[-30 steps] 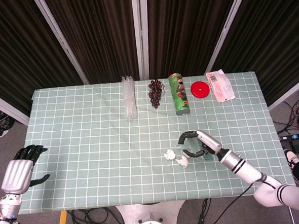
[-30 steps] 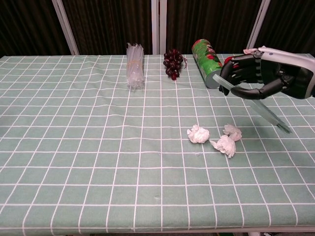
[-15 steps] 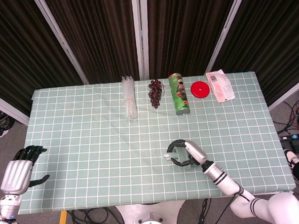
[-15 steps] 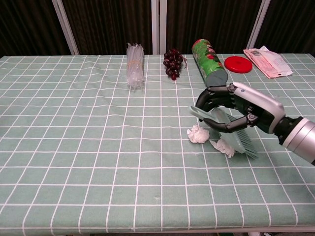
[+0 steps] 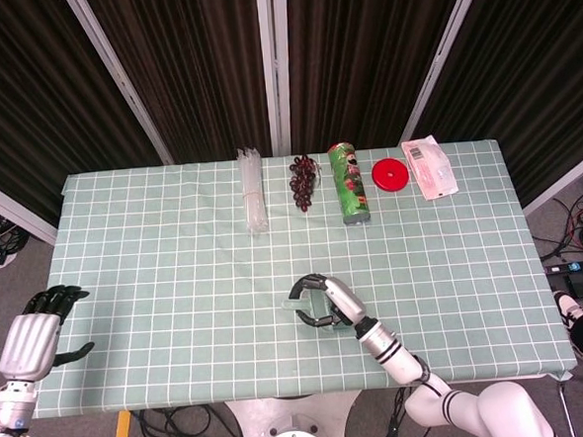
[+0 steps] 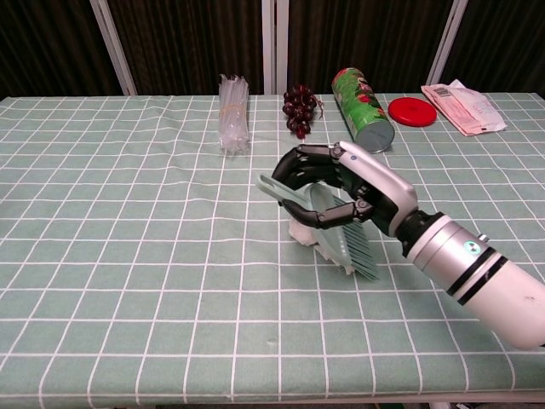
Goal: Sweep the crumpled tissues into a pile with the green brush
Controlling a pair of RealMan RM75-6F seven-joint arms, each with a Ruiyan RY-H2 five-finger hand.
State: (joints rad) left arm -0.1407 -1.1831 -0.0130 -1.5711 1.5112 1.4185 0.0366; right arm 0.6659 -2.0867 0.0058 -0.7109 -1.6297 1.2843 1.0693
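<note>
Right hand [image 6: 345,192] gripped the green brush [image 6: 336,230], its dark fingers [image 6: 306,162] curled around the pale handle while the bristle end slanted down to the checked tablecloth [image 6: 128,256]. Crumpled tissues [image 6: 305,235] showed only as a small white patch just behind the bristles, touching them and mostly hidden; how many lay there could not be told. In the head view this hand [image 5: 326,301] sat over the near middle of the cloth, well short of the chip can.

Left hand [image 5: 34,338] hung off the cloth's near left corner, holding nothing, fingers spread apart.

Farther back, along the far edge, stood a row built around the green chip can [image 6: 362,109], which lay on its side. Just left of the can was a bunch of dark grapes [image 6: 299,109], and further left a clear bundle of straws [image 6: 231,124]. Right of the can lay a red lid [image 6: 412,112], then a pink packet [image 6: 464,96].
</note>
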